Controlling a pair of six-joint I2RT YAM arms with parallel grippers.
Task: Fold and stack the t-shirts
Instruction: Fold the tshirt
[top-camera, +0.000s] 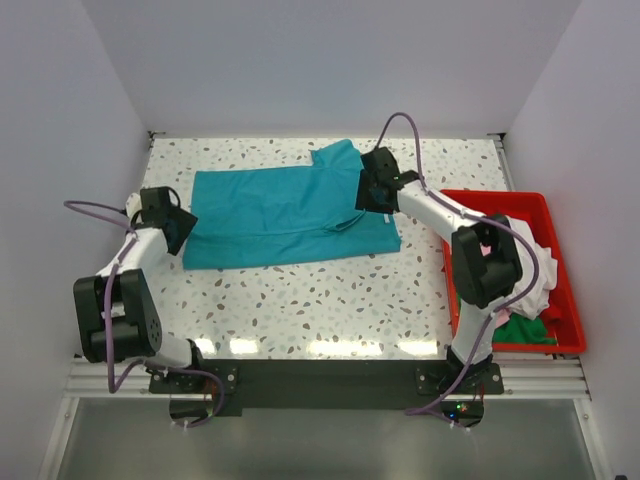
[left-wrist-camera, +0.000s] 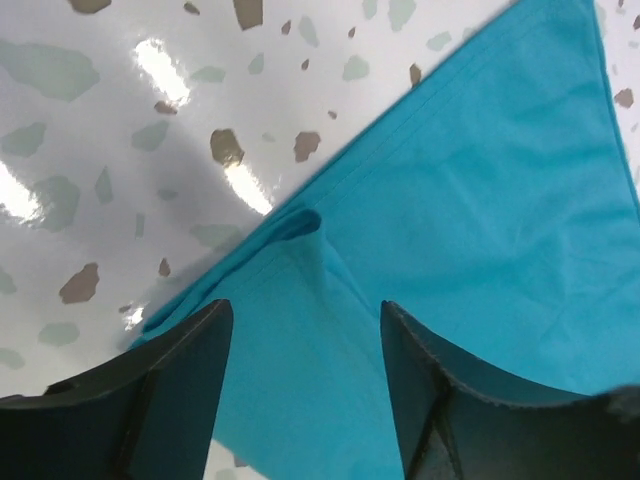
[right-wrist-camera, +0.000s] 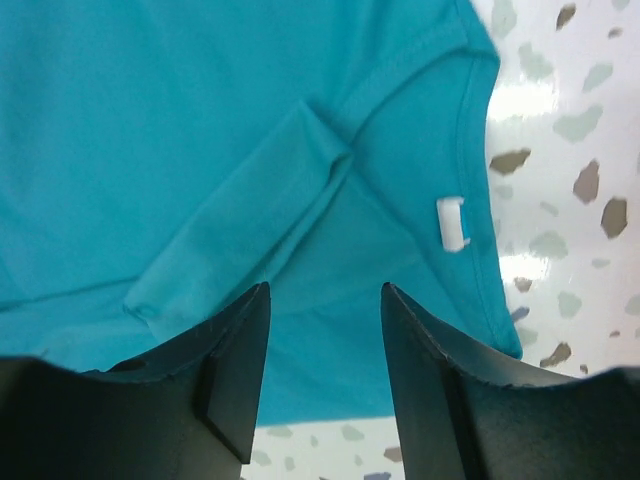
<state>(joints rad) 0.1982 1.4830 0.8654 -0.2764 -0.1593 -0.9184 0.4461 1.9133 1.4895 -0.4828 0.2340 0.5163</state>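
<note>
Layout: table + bin, top view, w/ both wrist views.
T-shirt (top-camera: 285, 215) lies flat on table (top-camera: 300, 300), centre to rear, long axis L–R; sleeve (top-camera: 335, 155) sticks out toward rear edge. L end effector (top-camera: 178, 228) sits at shirt's L edge, cloth under it. R end effector (top-camera: 368, 192) is over shirt's R end by the neck; label (right-wrist-camera: 452, 222) is just to one side of it. Bin (top-camera: 505, 197) on table's R side, apart from shirt; R arm (top-camera: 440, 210) crosses its L wall. More t-shirts (top-camera: 535, 275) heaped in bin.
</note>
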